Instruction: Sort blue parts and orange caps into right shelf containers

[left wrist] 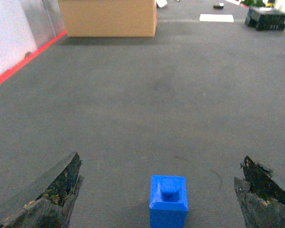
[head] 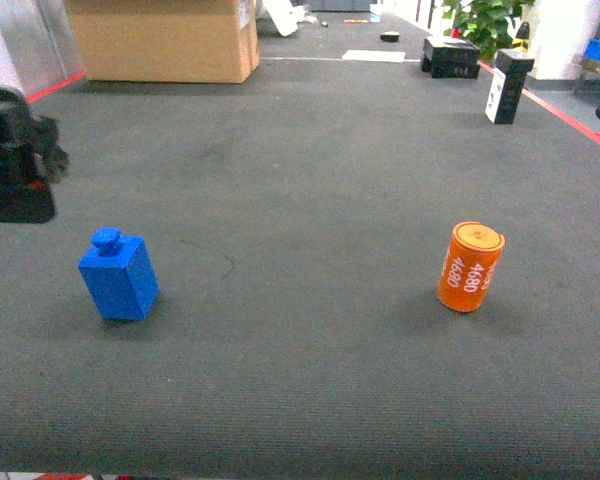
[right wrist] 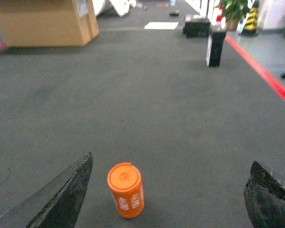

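Resting on dark grey carpet (head: 310, 200), blue part (head: 119, 276), orange cap (head: 470, 267), cardboard box (head: 165, 38) behind, both jaws wide, empty.

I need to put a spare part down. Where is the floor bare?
Widest bare carpet lies between the blue part and the orange cap, and on toward the cardboard box. It crowds far right, around the black boxes.

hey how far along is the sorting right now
Nothing looks sorted yet. The blue plastic block with a round stud and the orange cylindrical cap printed 4680 both stand on the dark grey carpet. In the wrist views the left pincer is open short of the block and the right pincer open near the cap. Grasping and binning remain; no bins show.
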You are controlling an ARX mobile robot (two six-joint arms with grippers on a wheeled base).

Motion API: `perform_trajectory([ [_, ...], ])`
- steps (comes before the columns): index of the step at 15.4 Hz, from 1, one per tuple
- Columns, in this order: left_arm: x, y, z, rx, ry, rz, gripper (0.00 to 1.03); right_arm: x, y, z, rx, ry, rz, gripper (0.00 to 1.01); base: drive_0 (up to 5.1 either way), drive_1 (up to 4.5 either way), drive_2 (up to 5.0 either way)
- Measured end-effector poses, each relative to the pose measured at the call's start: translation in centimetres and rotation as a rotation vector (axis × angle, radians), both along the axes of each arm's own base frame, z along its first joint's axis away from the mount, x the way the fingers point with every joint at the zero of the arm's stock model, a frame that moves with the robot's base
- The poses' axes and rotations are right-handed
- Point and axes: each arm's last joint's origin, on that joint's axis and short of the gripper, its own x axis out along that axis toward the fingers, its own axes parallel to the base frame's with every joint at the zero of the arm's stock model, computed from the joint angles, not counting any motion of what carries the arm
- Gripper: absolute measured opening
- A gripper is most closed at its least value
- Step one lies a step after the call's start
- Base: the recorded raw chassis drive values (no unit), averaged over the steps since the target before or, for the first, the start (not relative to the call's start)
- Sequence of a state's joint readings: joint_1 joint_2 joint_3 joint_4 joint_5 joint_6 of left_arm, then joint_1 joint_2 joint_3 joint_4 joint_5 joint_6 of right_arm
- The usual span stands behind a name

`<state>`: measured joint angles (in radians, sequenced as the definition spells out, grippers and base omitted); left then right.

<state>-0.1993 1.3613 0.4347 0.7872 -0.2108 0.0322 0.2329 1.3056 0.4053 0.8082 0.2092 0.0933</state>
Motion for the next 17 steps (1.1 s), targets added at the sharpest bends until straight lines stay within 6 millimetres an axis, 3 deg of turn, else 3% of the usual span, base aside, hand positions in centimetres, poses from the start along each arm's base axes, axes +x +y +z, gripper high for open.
perform_trajectory([
  [1,1.8,-0.6,-1.6,0.012,0.056,-0.007,0.98,1.9,0.5,-1.7,0.019,0.066,0.013,0.98,0.0,0.00,0.0],
  [2,4.7,-1.6,-4.8,0.025,0.159,-0.023,0.98,5.6,1.5,-4.4,0.015,0.169,0.027,0.98,0.0,0.00,0.0],
  [4,7.5,-1.1,-7.4,0.005,0.220,-0.001,0.98,9.3,3.2,-7.3,0.022,0.250,0.051,0.98,0.0,0.00,0.0],
  [7,8.3,-0.8,-8.6,0.003,0.246,0.009,0.98,10.2,3.4,-9.1,0.018,0.301,0.049,0.98,0.0,0.00,0.0],
  [17,9.0,-0.8,-11.4,-0.008,0.327,0.023,0.98,11.7,4.1,-11.5,0.025,0.370,0.056,0.98,0.0,0.00,0.0],
])
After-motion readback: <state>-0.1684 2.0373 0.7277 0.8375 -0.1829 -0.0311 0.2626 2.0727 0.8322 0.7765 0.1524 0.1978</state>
